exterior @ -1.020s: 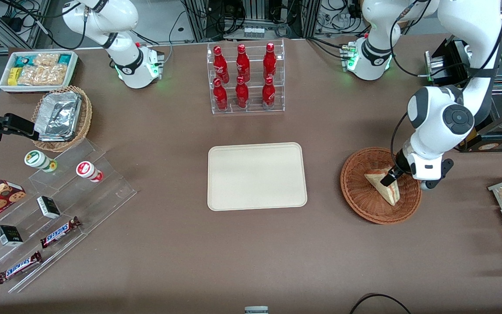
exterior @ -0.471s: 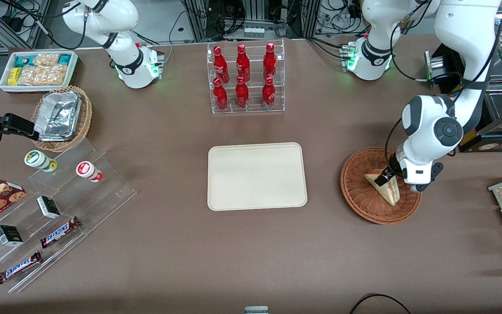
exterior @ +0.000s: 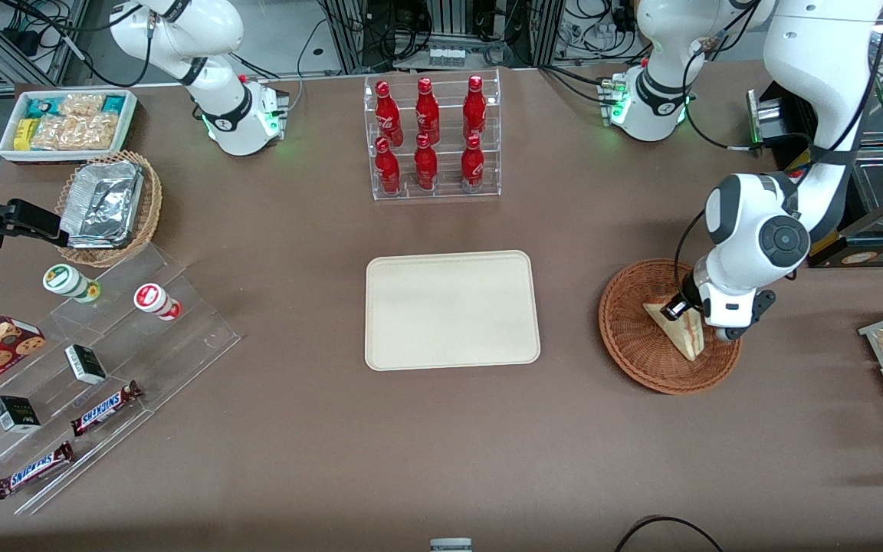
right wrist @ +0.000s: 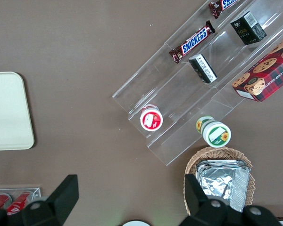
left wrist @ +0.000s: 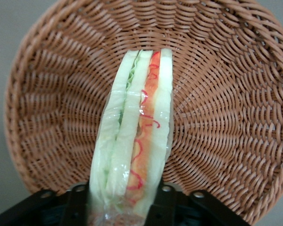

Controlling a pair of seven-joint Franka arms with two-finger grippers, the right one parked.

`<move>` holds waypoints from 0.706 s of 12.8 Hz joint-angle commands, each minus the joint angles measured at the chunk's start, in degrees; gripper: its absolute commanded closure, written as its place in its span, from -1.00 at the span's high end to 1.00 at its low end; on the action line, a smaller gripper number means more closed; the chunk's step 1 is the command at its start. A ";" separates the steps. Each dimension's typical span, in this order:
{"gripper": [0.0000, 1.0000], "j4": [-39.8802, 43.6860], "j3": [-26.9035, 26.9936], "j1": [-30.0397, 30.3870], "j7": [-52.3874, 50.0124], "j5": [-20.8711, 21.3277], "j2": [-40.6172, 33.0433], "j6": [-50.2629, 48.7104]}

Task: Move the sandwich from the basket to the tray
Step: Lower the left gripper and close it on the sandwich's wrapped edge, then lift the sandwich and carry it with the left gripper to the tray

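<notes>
Left wrist view shows us the sandwich, a single clear-wrapped wedge, standing on edge in the basket with its near end running down between the two dark fingers of the gripper. We judge the jaws clenched on that end, grasping the wedge. In the front view the sandwich lies over the weave of the basket, and we cannot tell whether it has left the bottom.

We take the step in hand to be the pick-up. The next move calls for a straight lift clear of the rim, then a carry across the bare worktop to the tray, which sits well apart, toward the parked arm's end.

By count: one sandwich, one reddish basket, one tray. Outward we count six red bottles in a clear rack, and two Snickers bars on the clear stepped stand.
</notes>
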 commanded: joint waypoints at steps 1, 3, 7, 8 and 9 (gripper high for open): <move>-1.00 8.34 -0.32 -1.78 0.66 1.46 -1.37 -11.96; -1.00 15.38 -0.32 -5.64 0.23 1.38 -0.67 -18.58; -1.00 20.58 -0.32 -15.22 0.14 0.94 2.57 -18.69; -1.00 22.94 -0.32 -18.29 -0.12 0.85 4.41 -18.77; -1.00 25.75 -0.32 -21.10 -0.04 0.76 7.13 -18.95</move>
